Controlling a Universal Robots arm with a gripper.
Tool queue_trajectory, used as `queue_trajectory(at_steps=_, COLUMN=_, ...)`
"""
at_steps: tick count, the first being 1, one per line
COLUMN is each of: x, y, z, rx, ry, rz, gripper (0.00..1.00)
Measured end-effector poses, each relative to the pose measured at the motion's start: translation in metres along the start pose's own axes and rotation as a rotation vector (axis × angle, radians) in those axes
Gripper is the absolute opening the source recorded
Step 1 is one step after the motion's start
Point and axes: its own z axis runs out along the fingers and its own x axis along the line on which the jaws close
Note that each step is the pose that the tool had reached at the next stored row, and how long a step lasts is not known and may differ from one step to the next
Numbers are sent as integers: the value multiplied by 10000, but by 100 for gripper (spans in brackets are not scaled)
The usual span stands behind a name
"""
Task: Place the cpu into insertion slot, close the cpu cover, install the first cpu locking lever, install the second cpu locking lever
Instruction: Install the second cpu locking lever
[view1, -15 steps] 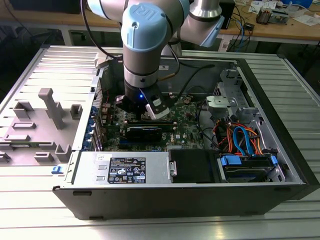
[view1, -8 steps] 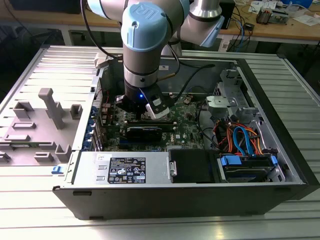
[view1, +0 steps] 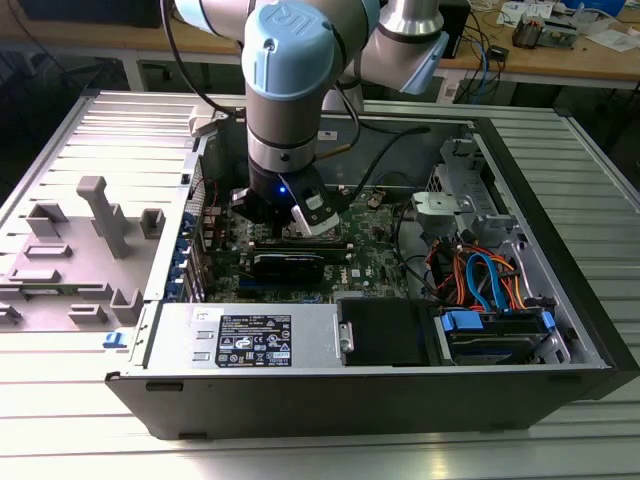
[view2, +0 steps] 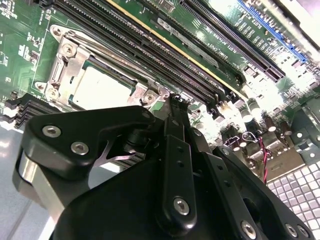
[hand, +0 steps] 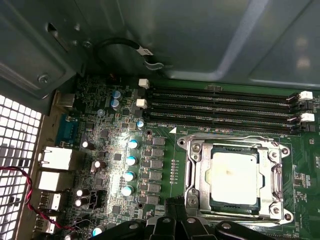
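The cpu (hand: 234, 177), a silver-grey square, lies in the insertion slot (hand: 223, 207) on the green board; it also shows in the second wrist view as the cpu (view2: 99, 90). The cpu cover (hand: 199, 176), a metal frame, lies flat around the chip, seen too as the cover (view2: 64, 54). My gripper (view2: 173, 100) hangs low inside the computer case, its black fingers pressed together and empty, just beside the socket's edge. In the exterior view the gripper (view1: 300, 218) is over the board's middle. Whether the locking levers are latched I cannot tell.
Long black memory slots (hand: 220, 106) run beside the socket. Capacitors (hand: 131, 161) and rear ports (hand: 54, 159) stand nearby. The case walls (view1: 540, 215) close in; cables and a drive bay (view1: 490, 290) fill the exterior view's right. A grey fixture (view1: 95, 235) sits at its left.
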Motion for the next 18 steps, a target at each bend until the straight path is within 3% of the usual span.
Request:
queue_trajectory(at_steps=5, x=2, y=11, z=-53, rx=0, ry=1, rz=0, gripper=11)
queue_trajectory(at_steps=18, x=2, y=11, z=-54, rx=1, ry=2, rz=0, gripper=11)
